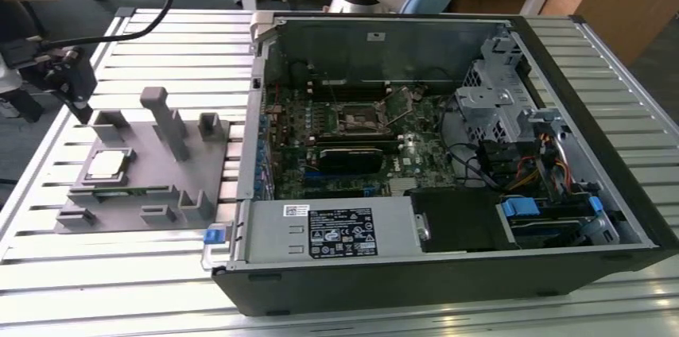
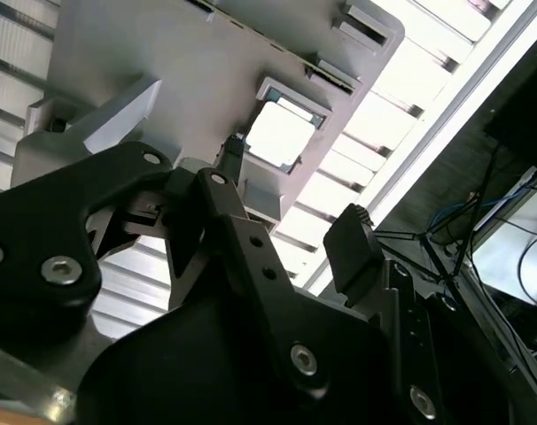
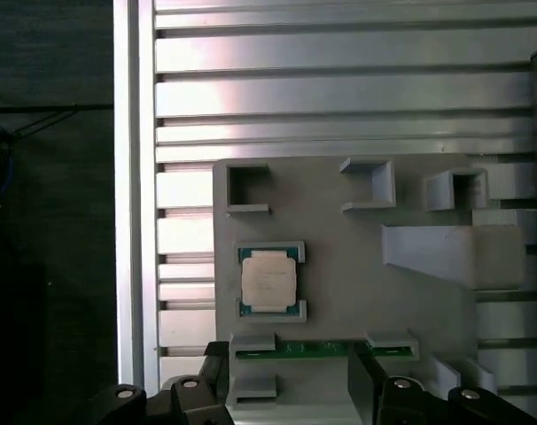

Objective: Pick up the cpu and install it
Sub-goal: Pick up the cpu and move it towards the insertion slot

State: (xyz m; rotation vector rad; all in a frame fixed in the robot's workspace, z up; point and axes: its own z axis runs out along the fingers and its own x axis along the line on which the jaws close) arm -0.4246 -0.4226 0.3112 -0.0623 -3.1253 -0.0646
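The cpu (image 1: 106,164) is a flat square chip with a silvery top. It lies in a square pocket of the grey fixture plate (image 1: 138,194), at the exterior view's left. My gripper (image 1: 72,92) hangs above the table just beyond the plate's far left corner, apart from the chip. In both wrist views the cpu (image 3: 268,282) (image 2: 282,137) sits flat in its pocket, and the black fingers (image 3: 217,382) stand apart with nothing between them. The gripper (image 3: 291,385) is open. The motherboard's socket (image 1: 358,121) sits inside the open computer case.
The open computer case (image 1: 446,273) fills the middle and right of the slatted metal table (image 1: 159,43). Tall grey posts (image 1: 168,118) rise from the fixture plate beside the chip. A long green memory stick (image 3: 322,350) lies in a slot along the plate's edge.
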